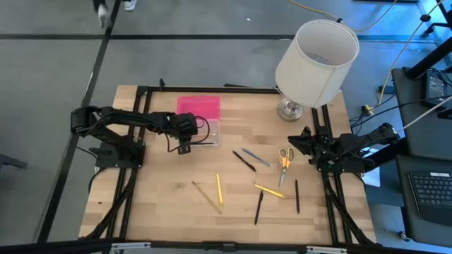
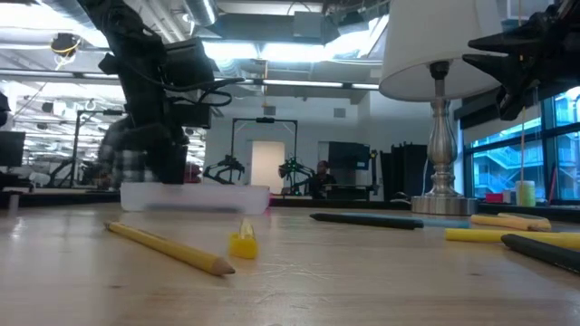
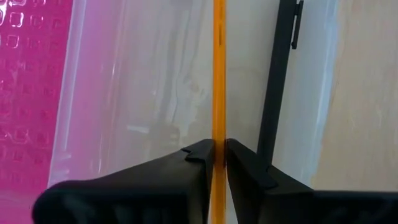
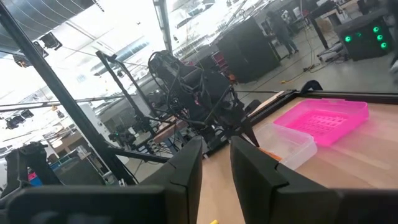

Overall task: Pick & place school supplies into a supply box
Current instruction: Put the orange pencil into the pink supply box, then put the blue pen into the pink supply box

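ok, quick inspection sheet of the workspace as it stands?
Surface: wooden table, black frame around it.
Job's things: supply box open, pink lid laid back, black pen inside; scissors, yellow pencil and other pens and pencils loose on the table.
Clutter: white lamp at the far right corner.
Grippers: left gripper over the box, shut on an orange pencil; right gripper parked at the right edge, slightly open, empty.
Cables: yellow cable on the floor right.
Surroundings: lab benches, other robot arms, keyboard.
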Available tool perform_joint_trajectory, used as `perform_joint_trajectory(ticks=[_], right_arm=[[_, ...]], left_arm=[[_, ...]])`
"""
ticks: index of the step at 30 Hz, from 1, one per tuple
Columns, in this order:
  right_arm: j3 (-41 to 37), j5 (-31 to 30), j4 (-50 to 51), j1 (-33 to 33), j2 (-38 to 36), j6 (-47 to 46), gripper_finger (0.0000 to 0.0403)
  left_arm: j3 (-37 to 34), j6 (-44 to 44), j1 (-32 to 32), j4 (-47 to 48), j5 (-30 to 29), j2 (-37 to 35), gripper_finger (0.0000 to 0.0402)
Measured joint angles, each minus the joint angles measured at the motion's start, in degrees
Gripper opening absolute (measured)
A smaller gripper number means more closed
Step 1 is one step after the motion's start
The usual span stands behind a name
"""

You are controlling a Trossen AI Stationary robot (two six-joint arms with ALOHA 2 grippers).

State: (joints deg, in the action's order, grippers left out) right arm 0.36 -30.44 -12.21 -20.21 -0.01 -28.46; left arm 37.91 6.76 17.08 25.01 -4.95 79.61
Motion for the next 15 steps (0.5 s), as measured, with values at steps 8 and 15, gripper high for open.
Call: perform_joint_trajectory(ticks=[8,15], right_arm=[[0.0,0.0,0.02,0.0,0.0,-4.06,0.0088],[0.0,0.84,-0.09,0.0,0.0,-7.13,0.0088]], left_arm=[[0.89,-1.22,0.0,1.04,-0.01,0.0,0.0071],[9.7,-4.17,-0.67,9.34,1.84,-2.8,0.0075]])
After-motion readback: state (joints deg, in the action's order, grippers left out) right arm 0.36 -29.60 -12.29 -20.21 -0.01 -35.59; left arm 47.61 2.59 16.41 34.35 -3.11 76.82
